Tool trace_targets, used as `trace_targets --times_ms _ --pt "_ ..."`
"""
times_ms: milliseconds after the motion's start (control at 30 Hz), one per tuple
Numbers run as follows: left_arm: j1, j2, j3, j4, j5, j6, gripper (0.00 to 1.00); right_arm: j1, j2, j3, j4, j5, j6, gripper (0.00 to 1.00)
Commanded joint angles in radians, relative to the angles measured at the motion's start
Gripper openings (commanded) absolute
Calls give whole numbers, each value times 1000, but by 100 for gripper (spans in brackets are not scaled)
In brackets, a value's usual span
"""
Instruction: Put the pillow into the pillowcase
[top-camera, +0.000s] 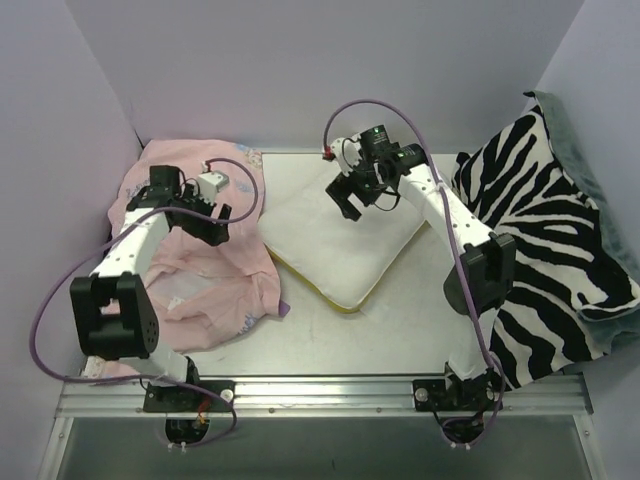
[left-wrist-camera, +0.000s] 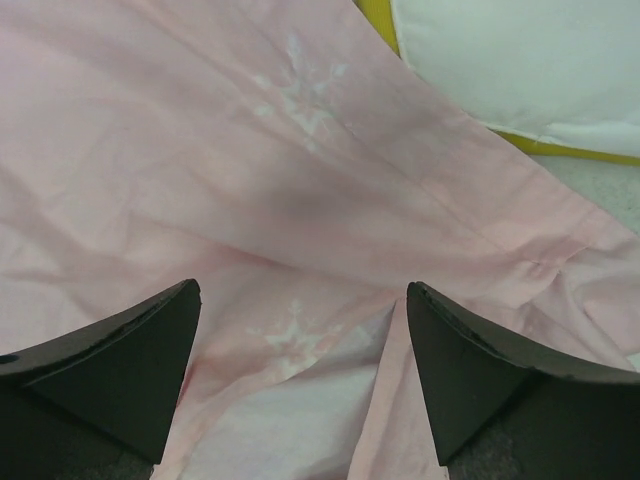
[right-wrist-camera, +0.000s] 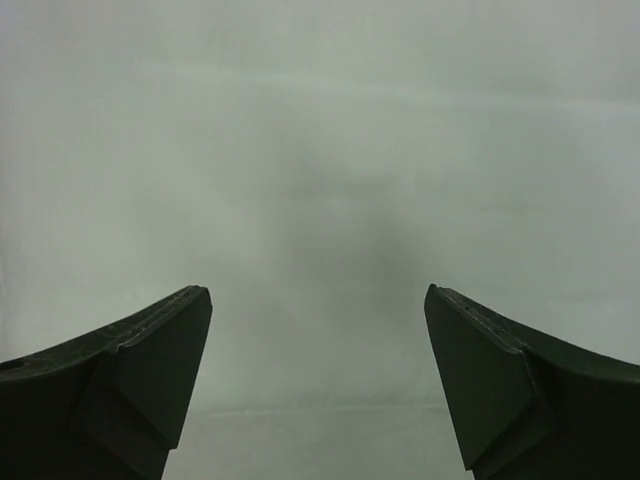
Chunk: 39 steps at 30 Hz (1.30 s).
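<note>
Looking down, we see the left gripper (top-camera: 213, 228) spread empty above the pink pillowcase (top-camera: 205, 290). The right gripper (top-camera: 350, 207), equally spread, hovers empty above the white pillow (top-camera: 345, 250).

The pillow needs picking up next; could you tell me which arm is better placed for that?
Probably right: the right gripper hangs open directly over the pillow, while the left gripper, also open, sits over the pillowcase beside it.
</note>
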Motion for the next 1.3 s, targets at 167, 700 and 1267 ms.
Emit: trace_targets --times_ms 167,700,1267 --pt "-50 251 60 -31 -85 -26 87 -123 102 -193 -293 38 32 96" --pt "-172 888 740 29 -130 -394 53 -247 19 -382 -412 -102 151 85" --pt "-89 629 950 -153 136 -283 98 0 6 -5 -444 -225 100 85"
